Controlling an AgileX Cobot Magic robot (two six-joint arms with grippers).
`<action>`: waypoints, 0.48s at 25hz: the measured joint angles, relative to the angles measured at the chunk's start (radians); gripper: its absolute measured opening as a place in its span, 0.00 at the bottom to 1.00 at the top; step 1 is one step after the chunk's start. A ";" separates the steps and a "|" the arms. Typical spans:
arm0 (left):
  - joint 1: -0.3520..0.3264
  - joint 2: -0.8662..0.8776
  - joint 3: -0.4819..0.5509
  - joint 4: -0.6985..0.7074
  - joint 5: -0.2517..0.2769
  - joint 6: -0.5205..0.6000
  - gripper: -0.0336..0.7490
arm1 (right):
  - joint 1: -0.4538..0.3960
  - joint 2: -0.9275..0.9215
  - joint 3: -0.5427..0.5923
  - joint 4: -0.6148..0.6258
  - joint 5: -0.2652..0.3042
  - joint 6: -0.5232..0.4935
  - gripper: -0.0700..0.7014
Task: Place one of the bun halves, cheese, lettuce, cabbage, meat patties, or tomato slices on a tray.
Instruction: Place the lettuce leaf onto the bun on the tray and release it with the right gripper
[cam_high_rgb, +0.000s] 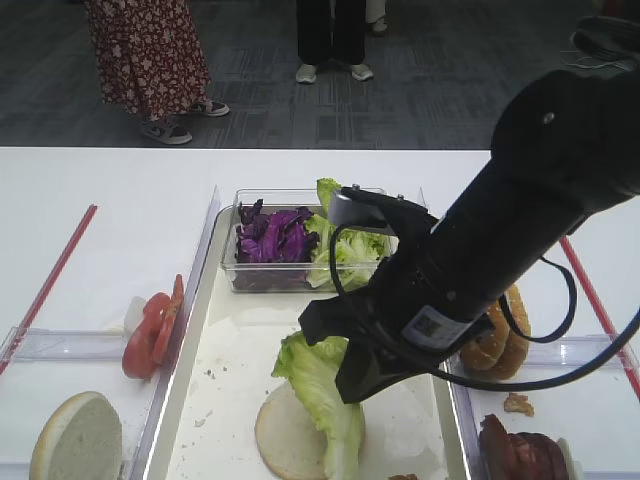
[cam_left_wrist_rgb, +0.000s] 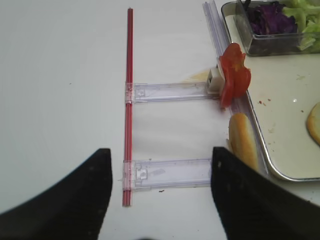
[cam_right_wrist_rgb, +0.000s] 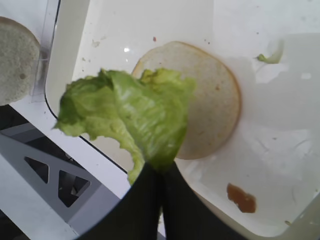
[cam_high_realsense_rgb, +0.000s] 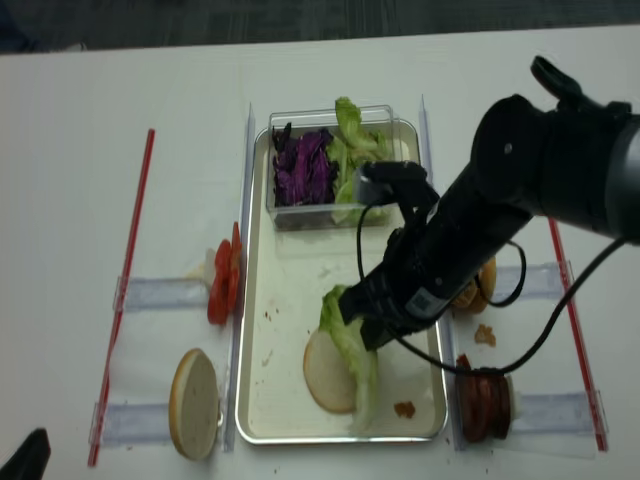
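Note:
My right gripper (cam_right_wrist_rgb: 162, 167) is shut on a light-green lettuce leaf (cam_right_wrist_rgb: 130, 112). The leaf (cam_high_rgb: 318, 375) hangs over a cut-face-up bun half (cam_high_rgb: 285, 435) that lies on the white-lined tray (cam_high_rgb: 225, 400), and its lower end drapes across the bun. My left gripper (cam_left_wrist_rgb: 161, 155) is open and holds nothing, above the bare table left of the tray. Another bun half (cam_high_rgb: 78, 440) and tomato slices (cam_high_rgb: 155, 325) sit left of the tray. Meat patties (cam_high_rgb: 520, 450) lie to its right. I cannot make out any cheese.
A clear tub (cam_high_rgb: 232, 270) at the tray's far end holds purple cabbage (cam_high_rgb: 272, 238) and more lettuce (cam_high_rgb: 345, 250). Stacked buns (cam_high_rgb: 500, 335) sit right of the tray. Red strips (cam_high_rgb: 50, 285) and clear plastic rails (cam_left_wrist_rgb: 165, 172) lie on the table. People stand beyond the far edge.

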 joint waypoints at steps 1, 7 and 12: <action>0.000 0.000 0.000 0.000 0.000 0.000 0.57 | 0.006 0.005 0.000 0.000 -0.003 0.003 0.14; 0.000 0.000 0.000 0.000 0.000 0.000 0.57 | 0.051 0.044 -0.066 -0.036 -0.008 0.034 0.14; 0.000 0.000 0.000 0.000 0.000 0.000 0.57 | 0.112 0.096 -0.168 -0.233 0.045 0.182 0.14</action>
